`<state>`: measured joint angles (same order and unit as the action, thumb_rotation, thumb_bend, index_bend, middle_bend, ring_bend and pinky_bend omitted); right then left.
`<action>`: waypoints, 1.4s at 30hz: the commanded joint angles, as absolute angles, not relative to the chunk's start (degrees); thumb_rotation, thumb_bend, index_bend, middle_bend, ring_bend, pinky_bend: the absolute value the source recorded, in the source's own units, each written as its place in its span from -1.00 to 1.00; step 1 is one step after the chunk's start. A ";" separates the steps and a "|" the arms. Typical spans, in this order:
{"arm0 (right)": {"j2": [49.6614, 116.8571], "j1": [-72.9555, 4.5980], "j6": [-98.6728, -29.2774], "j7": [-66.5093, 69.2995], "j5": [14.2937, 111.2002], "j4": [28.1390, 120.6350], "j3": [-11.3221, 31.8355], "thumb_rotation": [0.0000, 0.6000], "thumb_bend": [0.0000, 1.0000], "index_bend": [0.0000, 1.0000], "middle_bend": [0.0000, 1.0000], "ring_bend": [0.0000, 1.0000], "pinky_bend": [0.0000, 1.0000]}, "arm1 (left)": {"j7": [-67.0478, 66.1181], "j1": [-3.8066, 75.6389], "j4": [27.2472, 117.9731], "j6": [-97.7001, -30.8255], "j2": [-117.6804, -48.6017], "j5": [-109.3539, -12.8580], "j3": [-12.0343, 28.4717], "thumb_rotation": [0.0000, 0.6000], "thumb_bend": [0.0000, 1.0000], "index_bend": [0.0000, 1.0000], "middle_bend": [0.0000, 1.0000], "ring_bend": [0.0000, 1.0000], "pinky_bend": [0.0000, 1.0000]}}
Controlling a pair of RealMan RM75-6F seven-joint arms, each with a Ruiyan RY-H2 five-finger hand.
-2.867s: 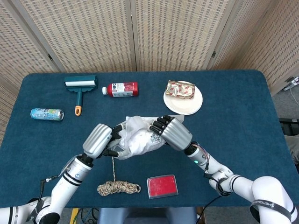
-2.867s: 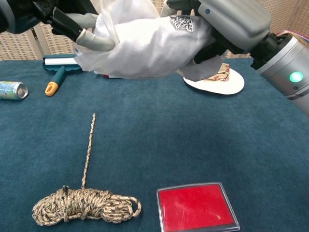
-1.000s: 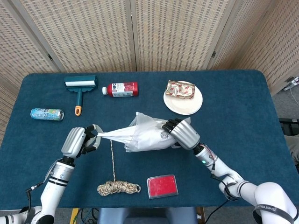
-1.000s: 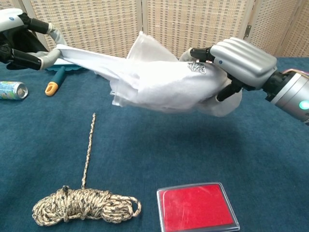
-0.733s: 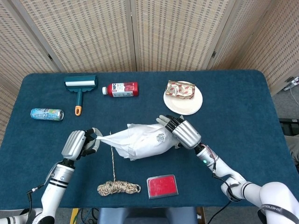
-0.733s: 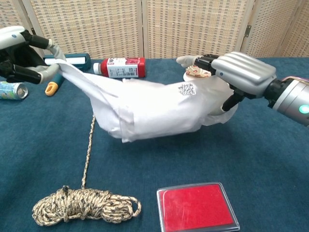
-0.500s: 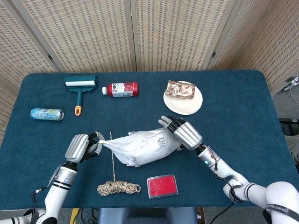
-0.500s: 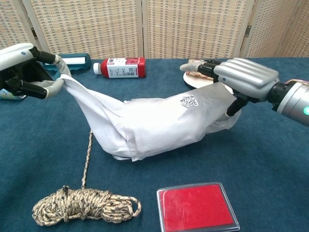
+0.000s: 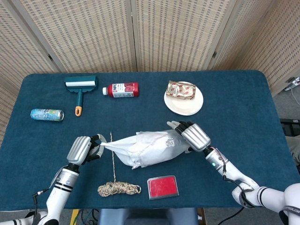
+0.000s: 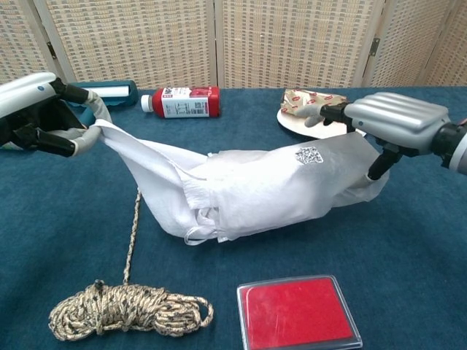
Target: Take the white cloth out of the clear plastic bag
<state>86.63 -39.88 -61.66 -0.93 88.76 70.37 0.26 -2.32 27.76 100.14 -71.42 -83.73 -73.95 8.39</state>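
Clearly the left hand (image 10: 44, 109) is clamped on a corner of the white cloth (image 10: 157, 182), which runs out of the clear plastic bag (image 10: 292, 186) lying mid-table, with the rope (image 10: 131, 310) toward 7 o'clock. Both look light, limp and slippery, so the bunched cloth at the bag's mouth seems the best hold. At 3 o'clock, the right hand (image 10: 394, 120) pinches the bag's closed end.

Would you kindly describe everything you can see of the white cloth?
The white cloth is a soft, crumpled bundle lying across the middle of the blue table, mostly inside the clear plastic bag, which bears a small square printed code. One corner is drawn out into a taut strip toward the left hand, which pinches it. The right hand holds the bag's far end. The cloth's middle rests on the table.
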 commanded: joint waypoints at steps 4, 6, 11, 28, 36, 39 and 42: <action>80.93 -40.32 -52.17 -3.16 81.51 80.18 0.52 1.00 -1.00 -1.00 -1.00 -1.00 -0.76 | -2.64 27.72 100.12 -71.22 -83.80 -74.01 8.56 1.00 0.56 0.44 1.00 0.77 0.87; 80.29 -40.34 -51.41 -3.19 81.28 81.22 0.37 1.00 -1.00 -1.00 -1.00 -1.00 -0.79 | -2.74 27.70 100.16 -71.17 -83.78 -74.03 8.64 1.00 0.56 0.44 1.00 0.77 0.87; 79.20 -39.57 -52.50 -2.90 82.39 82.90 0.15 1.00 -1.00 -1.00 -1.00 -1.00 -0.80 | -3.18 27.60 100.40 -71.13 -83.82 -74.14 8.75 1.00 0.56 0.44 1.00 0.77 0.87; 73.18 -34.17 -61.32 -8.89 83.44 88.11 0.71 1.00 -1.00 -1.00 -0.99 -1.00 -0.75 | -3.64 27.10 100.69 -71.29 -83.93 -74.48 9.01 1.00 0.56 0.44 1.00 0.77 0.87; 76.69 -34.43 -62.76 -14.31 82.02 83.18 3.51 1.00 -1.00 -1.00 0.29 0.25 0.32 | -4.00 27.18 100.77 -71.01 -84.12 -74.43 9.19 1.00 0.56 0.44 1.00 0.77 0.87; 78.13 -35.74 -60.36 -13.78 80.99 81.91 4.36 1.00 -1.00 -0.96 0.75 0.70 0.73 | -4.16 27.22 100.86 -70.87 -84.11 -74.34 9.27 1.00 0.56 0.44 1.00 0.77 0.87; 79.65 -37.06 -58.07 -13.17 80.15 80.71 5.08 1.00 -1.00 -0.92 0.92 0.88 0.88 | -4.28 27.20 100.91 -70.76 -84.06 -74.23 9.27 1.00 0.56 0.44 1.00 0.77 0.87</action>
<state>78.74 -36.24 -59.17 -13.58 80.79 81.49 4.53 -4.28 27.20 100.91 -70.76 -84.05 -74.24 9.27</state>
